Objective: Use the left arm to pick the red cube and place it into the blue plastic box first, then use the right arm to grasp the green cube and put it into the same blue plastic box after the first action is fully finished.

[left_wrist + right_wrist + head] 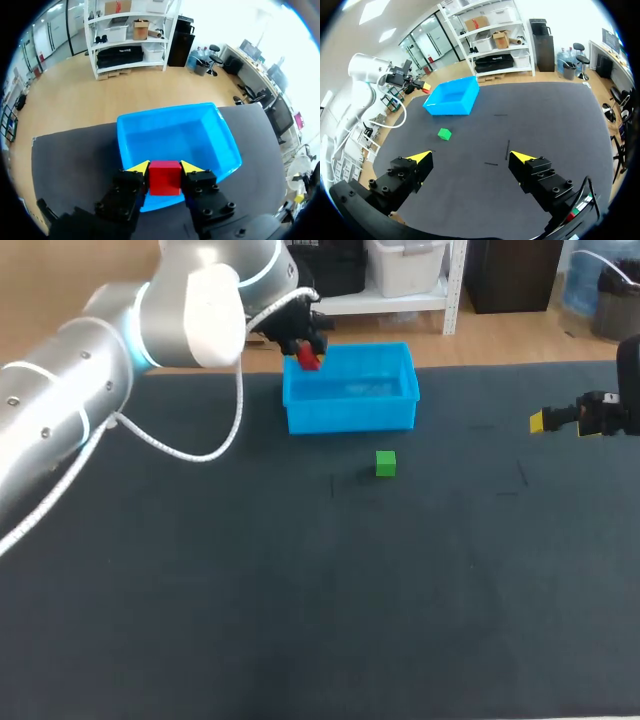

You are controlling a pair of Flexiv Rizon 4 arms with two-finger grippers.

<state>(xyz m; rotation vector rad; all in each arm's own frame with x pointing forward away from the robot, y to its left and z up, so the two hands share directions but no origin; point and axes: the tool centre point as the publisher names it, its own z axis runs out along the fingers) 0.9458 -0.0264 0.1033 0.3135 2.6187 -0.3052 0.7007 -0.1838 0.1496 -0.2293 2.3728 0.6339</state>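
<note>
Dark table: left gripper clamps red cube over blue box.

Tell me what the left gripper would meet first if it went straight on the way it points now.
Probably the bare floor of the blue box: the left gripper, shut on the red cube, points into it from above its near wall. The cube would touch first, though depth is unclear.

Dark table, blue plastic box, green cube
</note>
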